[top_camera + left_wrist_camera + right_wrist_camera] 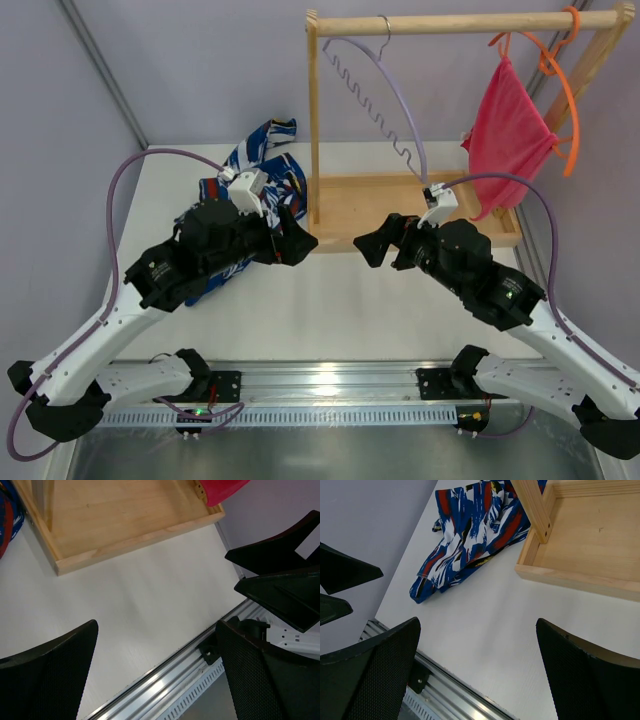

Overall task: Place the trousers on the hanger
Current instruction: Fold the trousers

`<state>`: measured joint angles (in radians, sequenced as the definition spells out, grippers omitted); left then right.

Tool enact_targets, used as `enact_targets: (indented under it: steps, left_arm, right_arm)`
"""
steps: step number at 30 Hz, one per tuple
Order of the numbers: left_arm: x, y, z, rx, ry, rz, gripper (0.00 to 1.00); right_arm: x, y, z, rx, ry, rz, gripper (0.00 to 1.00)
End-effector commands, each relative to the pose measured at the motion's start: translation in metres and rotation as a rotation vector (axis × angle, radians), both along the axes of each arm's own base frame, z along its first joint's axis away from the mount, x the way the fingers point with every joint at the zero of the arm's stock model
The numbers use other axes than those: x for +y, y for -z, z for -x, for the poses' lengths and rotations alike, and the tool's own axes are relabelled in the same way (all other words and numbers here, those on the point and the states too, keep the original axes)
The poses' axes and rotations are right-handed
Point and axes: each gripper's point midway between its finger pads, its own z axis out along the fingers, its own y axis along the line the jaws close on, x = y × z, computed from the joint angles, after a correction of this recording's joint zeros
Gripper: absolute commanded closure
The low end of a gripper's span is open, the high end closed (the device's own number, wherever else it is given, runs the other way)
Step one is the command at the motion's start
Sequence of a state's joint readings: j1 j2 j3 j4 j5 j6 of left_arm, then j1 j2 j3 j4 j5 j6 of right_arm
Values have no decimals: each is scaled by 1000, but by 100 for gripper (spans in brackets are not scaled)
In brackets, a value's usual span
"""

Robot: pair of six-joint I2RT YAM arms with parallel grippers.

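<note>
Your left gripper [157,630] and right gripper [478,625] both gape wide, with nothing between their black, mesh-textured fingers. They face each other over the smooth white table [330,300], just short of the wooden rack [370,195] and its raised tray edge. The trousers [470,535] lie soft and crumpled beside the rack's left post. The thin, wavy-barred hanger [404,105] hangs from the top rail.
</note>
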<state>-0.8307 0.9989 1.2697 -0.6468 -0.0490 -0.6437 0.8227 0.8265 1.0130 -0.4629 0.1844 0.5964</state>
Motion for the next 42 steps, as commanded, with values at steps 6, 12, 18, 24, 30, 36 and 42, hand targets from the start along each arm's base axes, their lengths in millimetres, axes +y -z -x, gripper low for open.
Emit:
enact_targets:
  steps: [6, 12, 18, 24, 30, 36, 42]
  left_arm:
    - [25, 1, -29, -26, -168, -142, 0]
    - [72, 17, -74, 76, -348, -197, 0]
    - [161, 66, -106, 271, -641, -69, 0]
    - [236, 136, -104, 510, -882, 33, 0]
    - [279, 214, -84, 623, -1051, -169, 0]
    - [285, 263, -76, 757, -1051, -268, 3]
    - [277, 267, -85, 758, -1022, -218, 17]
  right_arm:
    - [-4, -14, -5, -43, 38, -29, 0]
    - [-3, -1, -5, -23, 25, 1, 0]
    - [1, 28, -3, 25, 0, 65, 0]
    - [12, 37, 10, 37, -106, 71, 0]
    - [15, 48, 21, 28, -169, 57, 1]
    - [22, 55, 27, 63, -218, 63, 0]
    - [20, 60, 27, 87, -197, 59, 1]
